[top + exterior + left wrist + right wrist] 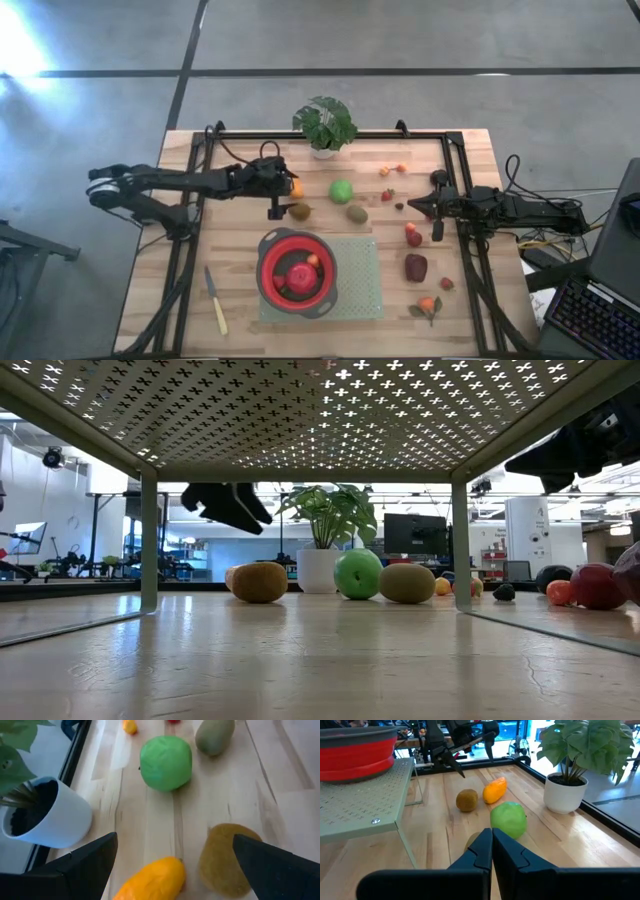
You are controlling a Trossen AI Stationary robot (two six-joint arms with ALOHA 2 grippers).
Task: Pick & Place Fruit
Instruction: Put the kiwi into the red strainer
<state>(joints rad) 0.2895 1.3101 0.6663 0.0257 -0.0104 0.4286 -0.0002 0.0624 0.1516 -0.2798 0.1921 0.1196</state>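
High view shows your left pincer [277,201], spread wide, empty, above the orange elongated toy fruit [296,188] and brown fuzzy kiwi [300,211] near the surface's far edge. Descending off-centre could nudge either away. Your right pincer [412,205] waits closed, right side.

This was a robotics lab or workshop. The wooden table [190,300] stood on a bare concrete floor [400,40] marked with dark lines, with two dark robot arms mounted at its 9 and 3 o'clock edges. A keyboard [585,320] sat off the table's 4 o'clock corner. Across the room behind stood a monitor [413,533], tripods and lab equipment under ceiling lights.
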